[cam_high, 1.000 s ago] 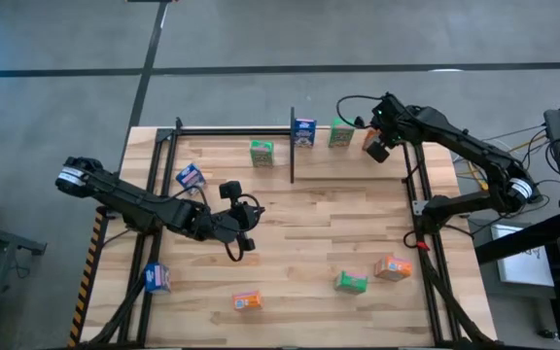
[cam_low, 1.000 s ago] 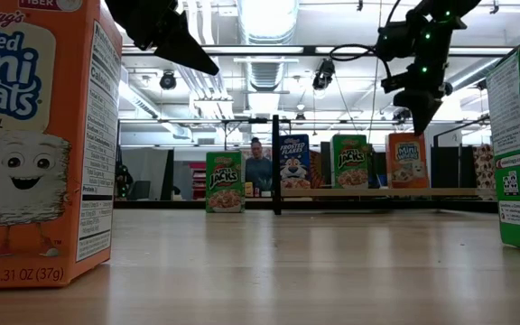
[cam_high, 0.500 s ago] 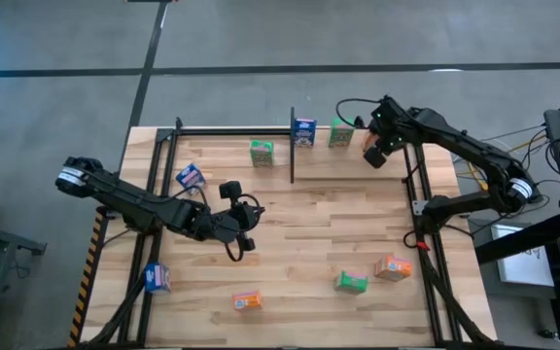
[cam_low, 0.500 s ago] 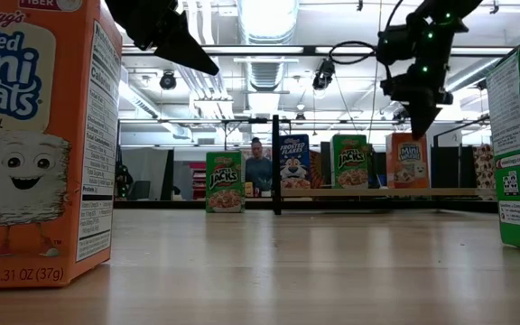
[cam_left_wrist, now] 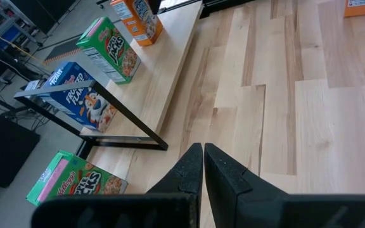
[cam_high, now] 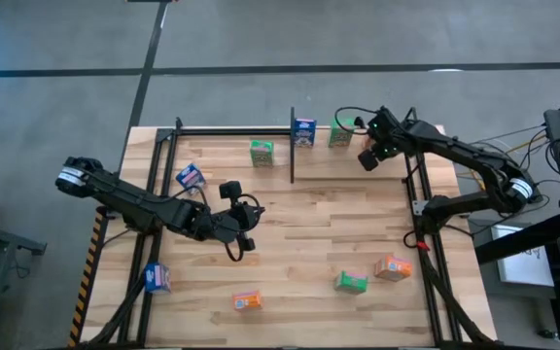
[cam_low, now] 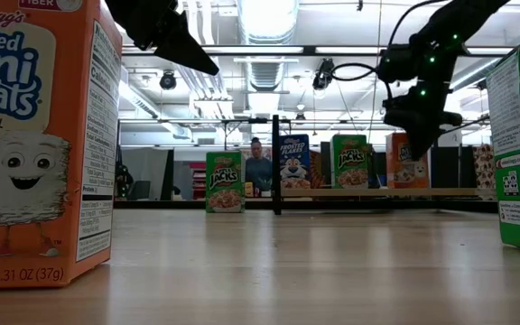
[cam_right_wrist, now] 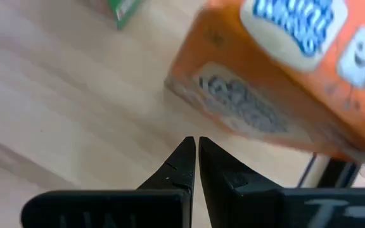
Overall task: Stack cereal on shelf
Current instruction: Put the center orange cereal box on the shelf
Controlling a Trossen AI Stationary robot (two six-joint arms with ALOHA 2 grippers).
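Note:
The shelf runs along the table's far side with a black divider. A blue box, a green box and an orange box stand on it. My right gripper is shut, low, just in front of the orange box. My left gripper is shut and empty above mid-table; the left wrist view shows it too. My right gripper's shut fingertips point at the lower edge of the orange box. Whether they touch it, I cannot tell. The box stands on the shelf board.
Loose boxes lie on the table: green, blue, blue, orange, green, orange. A person shows far behind the shelf. Black frame rails run along the table's sides.
My right gripper has come down from above the orange box and moved a little toward the table's near and left edges, so that it now hangs in front of the box. The box stays on the shelf.

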